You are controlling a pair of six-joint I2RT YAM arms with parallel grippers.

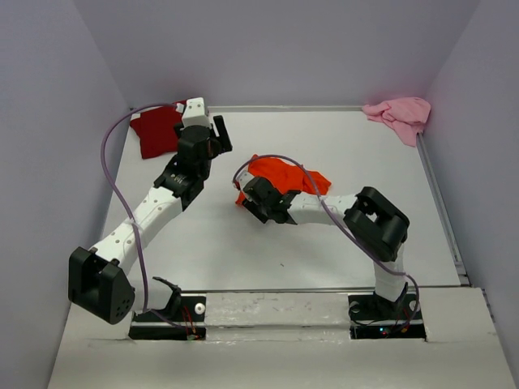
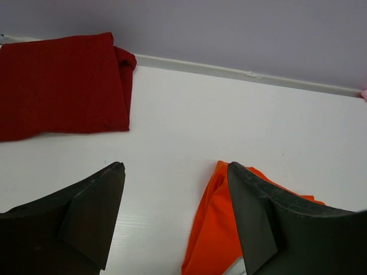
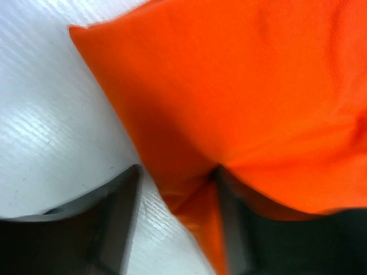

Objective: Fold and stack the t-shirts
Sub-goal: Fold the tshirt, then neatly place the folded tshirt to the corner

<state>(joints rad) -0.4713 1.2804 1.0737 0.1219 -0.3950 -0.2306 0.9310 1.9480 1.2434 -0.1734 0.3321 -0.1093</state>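
The bright orange t-shirt (image 1: 285,173) lies crumpled mid-table. My right gripper (image 1: 250,194) is down at its near-left edge. In the right wrist view a fold of the orange t-shirt (image 3: 241,86) runs between the fingers of that gripper (image 3: 178,172), which stand apart; the left finger is clear of the cloth. The dark red t-shirt (image 1: 154,130) lies folded at the back left corner. My left gripper (image 1: 220,134) hovers open and empty just right of it. In the left wrist view that gripper (image 2: 175,167) is over bare table, with the dark red t-shirt (image 2: 57,86) ahead and the orange t-shirt (image 2: 215,229) behind its right finger. The pale pink t-shirt (image 1: 400,116) is bunched in the back right corner.
The white table (image 1: 324,243) is boxed in by pale walls on three sides, with a raised rail (image 1: 438,194) along its right and back edges. Both arm bases sit at the near edge.
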